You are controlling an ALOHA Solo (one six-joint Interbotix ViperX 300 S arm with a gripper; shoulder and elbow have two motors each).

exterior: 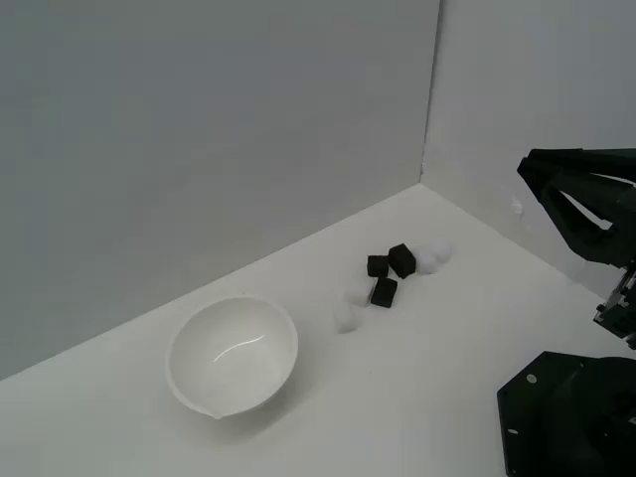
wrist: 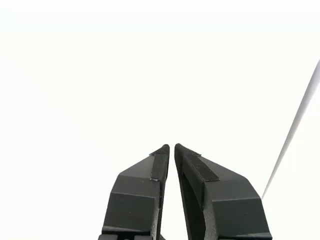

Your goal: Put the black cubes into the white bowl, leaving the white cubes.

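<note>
Three black cubes lie close together on the white surface: one [exterior: 378,265], one tilted [exterior: 401,260], and one nearer the front [exterior: 384,292]. White cubes sit around them, faint against the surface: two [exterior: 358,292] [exterior: 345,316] toward the bowl and two [exterior: 427,258] [exterior: 442,250] on the far side. The white bowl [exterior: 199,343] stands empty toward the exterior view's left. My gripper [exterior: 525,167] hangs high at the exterior view's right, well away from the cubes. In the wrist view the gripper [wrist: 171,146] is shut, its tips nearly touching with nothing between them.
Two grey walls meet in a corner behind the cubes. The arm's black base [exterior: 561,417] sits at the exterior view's lower right. The wrist view shows, besides the gripper, only blank white and a thin grey edge [wrist: 295,130].
</note>
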